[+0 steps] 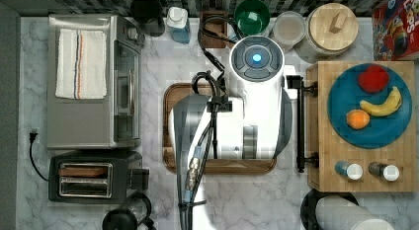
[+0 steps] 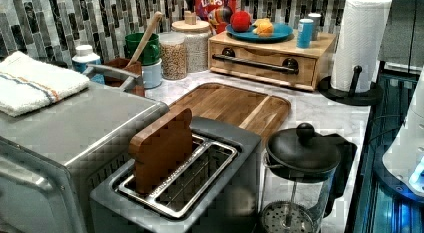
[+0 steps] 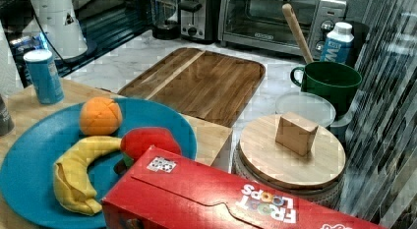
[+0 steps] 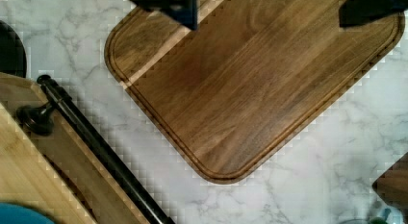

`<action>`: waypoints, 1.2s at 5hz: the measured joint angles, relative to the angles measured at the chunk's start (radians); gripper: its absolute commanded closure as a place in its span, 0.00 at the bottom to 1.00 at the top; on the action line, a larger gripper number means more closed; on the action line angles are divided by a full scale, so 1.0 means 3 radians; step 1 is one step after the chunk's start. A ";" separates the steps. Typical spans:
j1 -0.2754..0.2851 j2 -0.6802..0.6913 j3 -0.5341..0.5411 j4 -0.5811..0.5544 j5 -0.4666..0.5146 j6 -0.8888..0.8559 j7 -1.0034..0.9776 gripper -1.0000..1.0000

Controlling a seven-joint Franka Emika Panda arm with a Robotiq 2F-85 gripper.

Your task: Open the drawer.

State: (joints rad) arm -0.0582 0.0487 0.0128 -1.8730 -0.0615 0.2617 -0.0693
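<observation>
One drawer (image 2: 262, 64), shut, fronts a light wooden box (image 1: 363, 183) at the top view's right, its one black bar handle (image 1: 300, 124) facing one brown tray (image 4: 250, 84) on the marble worktop (image 1: 237, 200). Wrist view adds two pincer fingers (image 4: 180, 7) spread apart above the tray, holding nothing.

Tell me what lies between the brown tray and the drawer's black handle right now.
Only bare marble counter. The wrist view shows an open strip between the tray and the handle of the drawer; the left view agrees.
</observation>
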 measured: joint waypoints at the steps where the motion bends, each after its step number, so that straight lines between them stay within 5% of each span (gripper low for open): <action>1: 0.0004 0.0020 -0.0045 -0.0016 0.0000 -0.0002 -0.0002 0.00; 3: 0.0000 0.0023 -0.0059 -0.0212 -0.0262 0.0402 -0.0433 0.00; 6: -0.0174 0.0034 -0.0177 -0.0566 -0.0408 0.0696 -0.2149 0.00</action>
State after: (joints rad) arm -0.1105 0.0589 -0.0402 -2.0430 -0.1840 0.4705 -0.7139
